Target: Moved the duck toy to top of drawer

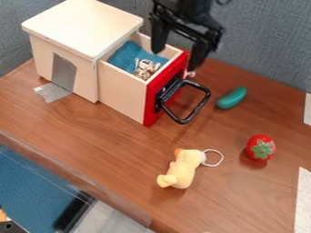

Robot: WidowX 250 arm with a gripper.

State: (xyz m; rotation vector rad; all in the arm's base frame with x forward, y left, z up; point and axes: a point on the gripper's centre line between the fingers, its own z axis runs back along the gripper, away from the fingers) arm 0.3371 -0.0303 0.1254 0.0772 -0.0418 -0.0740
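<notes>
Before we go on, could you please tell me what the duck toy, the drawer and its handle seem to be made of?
The duck toy looks like soft, matte plush, going by its rounded, stuffed shape. The drawer seems to be pale, smooth wood, perhaps plywood, with a flat cream tone. Its handle is black and shiny, possibly metal or plastic.

A grey-blue wall (261, 50) with a woven-looking texture stands behind a brown wood-grain worktop (91, 136) and continues at the upper left. Two white strips, one upper (308, 109) and one lower (302, 200), lie along the worktop's right side. Below its front edge, at lower left, is a blue surface (30, 182), possibly flooring, beside a black object (72, 213) and a pale grey area (112, 218). The light looks soft, with faint shadows.
</notes>
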